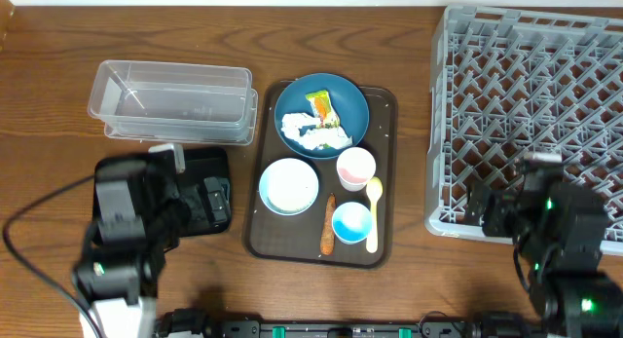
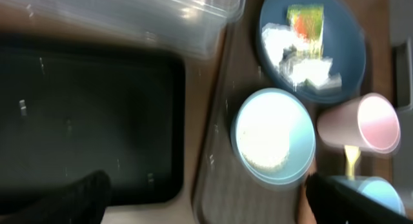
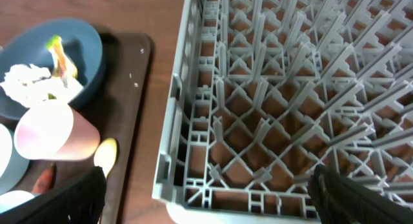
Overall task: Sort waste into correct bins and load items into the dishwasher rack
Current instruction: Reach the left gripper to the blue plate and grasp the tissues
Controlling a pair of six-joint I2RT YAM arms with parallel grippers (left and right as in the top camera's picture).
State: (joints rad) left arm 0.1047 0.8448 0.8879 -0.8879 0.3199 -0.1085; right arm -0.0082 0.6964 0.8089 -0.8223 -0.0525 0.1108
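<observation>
On the dark blue plate (image 1: 348, 102) lie a green-orange wrapper (image 1: 323, 108) and crumpled white paper (image 1: 316, 135). In front of it stand the pale bowl (image 1: 288, 185), pink cup (image 1: 355, 168), blue cup (image 1: 351, 222), yellow spoon (image 1: 373, 213) and the carrot-like stick (image 1: 328, 226). The clear tub (image 1: 170, 99) and black tray (image 1: 200, 168) sit to the left, the grey rack (image 1: 531, 114) to the right. My left gripper (image 1: 216, 204) hangs open over the black tray's right edge, the bowl (image 2: 274, 137) just beyond it. My right gripper (image 3: 213, 208) is open above the rack's (image 3: 290, 88) front-left corner.
The dishes rest on a dark brown serving tray (image 1: 384, 182) in the middle of the wooden table. My left arm covers part of the black tray. A black cable (image 1: 39, 221) runs along the table's left side.
</observation>
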